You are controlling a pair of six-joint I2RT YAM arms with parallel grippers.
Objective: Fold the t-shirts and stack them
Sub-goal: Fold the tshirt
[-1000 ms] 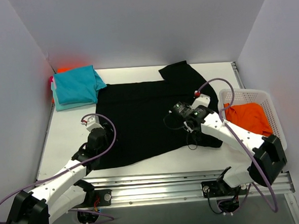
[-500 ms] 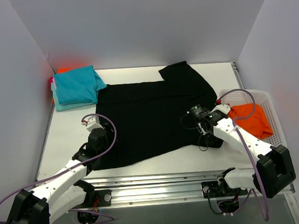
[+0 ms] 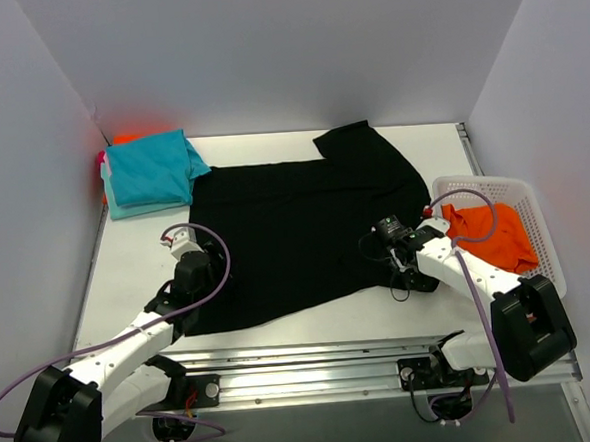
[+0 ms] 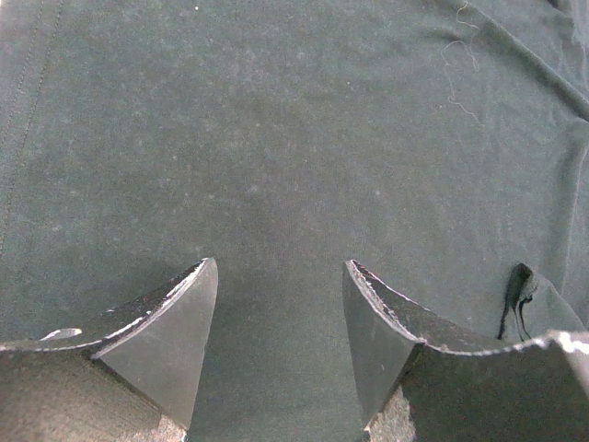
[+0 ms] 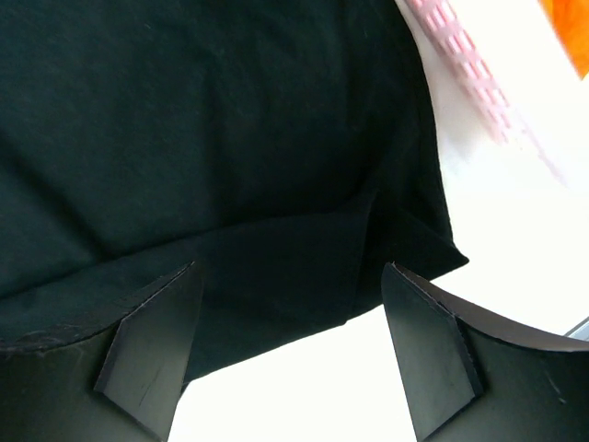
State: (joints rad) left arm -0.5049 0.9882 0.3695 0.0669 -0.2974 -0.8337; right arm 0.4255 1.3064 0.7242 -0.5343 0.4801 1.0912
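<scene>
Two released units: my left end effector (image 4: 279,267) and right end effector (image 5: 290,267) stand empty over the black t-shirt (image 3: 286,232).

Top camera: high behind near edge of desk (image 3: 127,256), overlooking it all. Wrist cameras: close, downward; all three share black t-shirt (image 3: 286,232).

Left gripper (image 4: 281,269) fingers parted, right gripper (image 5: 290,269) fingers parted, arms stretched forward
</scene>
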